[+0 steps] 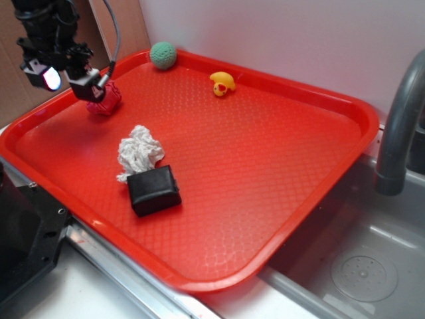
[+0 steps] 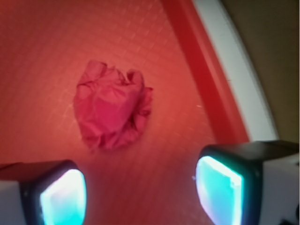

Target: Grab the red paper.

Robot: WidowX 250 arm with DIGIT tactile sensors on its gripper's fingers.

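The red paper (image 1: 106,100) (image 2: 112,110) is a small pinkish-red crumpled wad lying on the red tray (image 1: 265,159) near its far left rim. My gripper (image 1: 66,78) (image 2: 140,190) hovers just above and to the left of the wad. Its jaws stand wide open with nothing between them. In the wrist view the wad lies ahead of the two glowing pads (image 2: 218,190), outside the gap. The gripper's body partly covers the wad's left side in the exterior view.
On the tray also lie a white paper wad (image 1: 139,151), a black block (image 1: 154,190), a green ball (image 1: 163,55) and a yellow duck (image 1: 222,83). The tray rim (image 2: 201,65) runs close to the left of the wad. A sink with a grey faucet (image 1: 398,126) is at right.
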